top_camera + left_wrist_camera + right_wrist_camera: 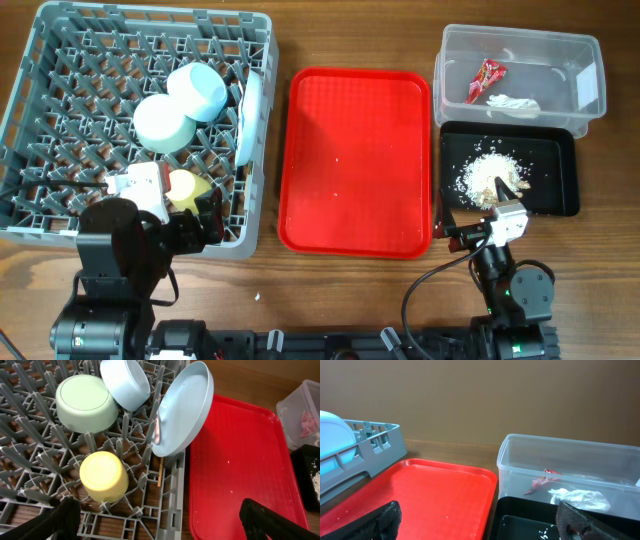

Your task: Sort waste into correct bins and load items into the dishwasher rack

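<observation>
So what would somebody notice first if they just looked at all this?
Probably the bright red flat plastic tray, lying right in the middle of the wooden table. Next comes the big grey plastic peg rack on its left, holding two pale round bowls, a pale blue round plate standing on edge and a small yellow cup.

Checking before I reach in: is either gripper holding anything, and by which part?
Nothing is held. The left gripper and the right gripper both stand open, with nothing between the jaws.
</observation>
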You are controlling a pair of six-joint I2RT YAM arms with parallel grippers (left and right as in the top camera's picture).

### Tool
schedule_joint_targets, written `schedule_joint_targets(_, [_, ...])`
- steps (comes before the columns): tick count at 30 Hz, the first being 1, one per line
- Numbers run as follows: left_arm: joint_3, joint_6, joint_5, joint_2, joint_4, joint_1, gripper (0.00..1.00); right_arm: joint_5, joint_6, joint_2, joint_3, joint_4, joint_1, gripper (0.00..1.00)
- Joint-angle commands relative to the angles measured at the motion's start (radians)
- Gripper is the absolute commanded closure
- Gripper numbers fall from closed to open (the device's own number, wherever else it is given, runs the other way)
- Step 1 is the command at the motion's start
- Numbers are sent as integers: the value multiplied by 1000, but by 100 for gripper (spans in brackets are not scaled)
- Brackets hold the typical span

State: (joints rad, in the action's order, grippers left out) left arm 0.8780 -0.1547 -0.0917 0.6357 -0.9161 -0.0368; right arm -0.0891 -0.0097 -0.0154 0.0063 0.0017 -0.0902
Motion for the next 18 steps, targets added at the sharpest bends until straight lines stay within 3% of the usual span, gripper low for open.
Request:
schedule_joint_targets(1, [-3, -3, -8, -5, 3, -3, 0, -12, -2, 11, -1, 4, 3, 0])
schedule_joint_targets(18, [-26, 2, 14, -77, -7, -3, 0, -12, -2, 11, -1, 4, 3, 0])
